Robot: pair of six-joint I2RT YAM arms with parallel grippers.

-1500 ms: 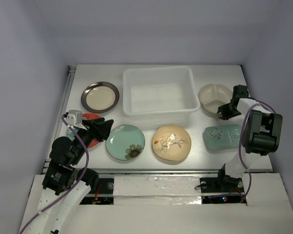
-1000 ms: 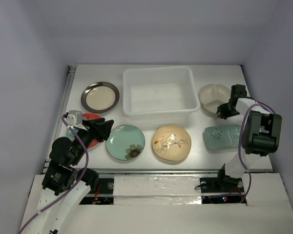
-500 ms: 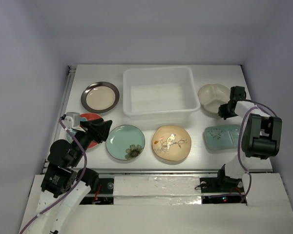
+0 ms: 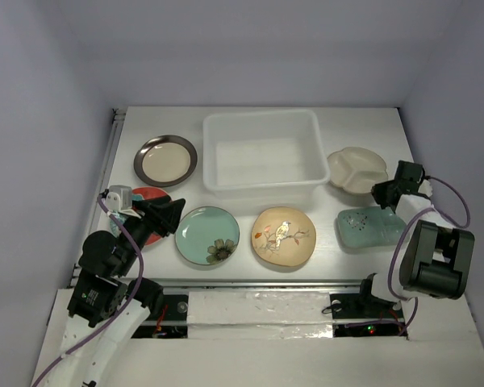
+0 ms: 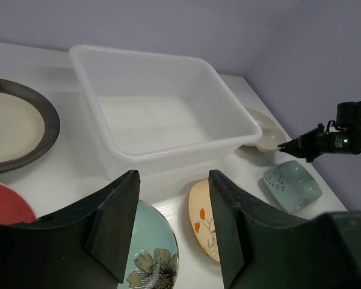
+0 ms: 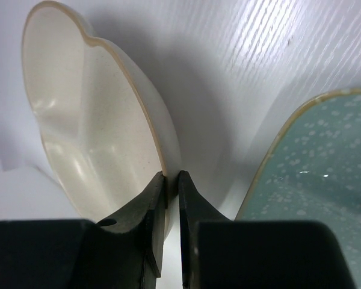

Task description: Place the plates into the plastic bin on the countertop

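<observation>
Right tool: closed down narrow, its two dark fingers pinching the rim of the cream divided plate between them.
Cream divided plate: right of the plastic bin, outside it, gripped at its right edge. The right wrist view shows the rim sandwiched tight with shadow beneath the dish; whether that edge is clear of the table I cannot tell.
Left tool: spread wide and holding nothing, high above the front left of the table, tips pointing toward the bin.
Left wrist view: between the parted fingers you look straight at the bin's near wall, with the teal flower plate just below.
Plastic bin: back centre of the table, upright, translucent white – no plate inside it.
Dark-rimmed cream plate: flat on the table, left of the bin, apart from it.
Red-and-teal plate: front left, partly hidden under the left arm.
Teal flower plate: front row, near the bin's left front corner, just right of the left tool.
Tan bird plate: front row, beside the teal one, not touching it.
Pale green rectangular plate: front right – lying flat just nearer than the right tool, close to the cream dish.
</observation>
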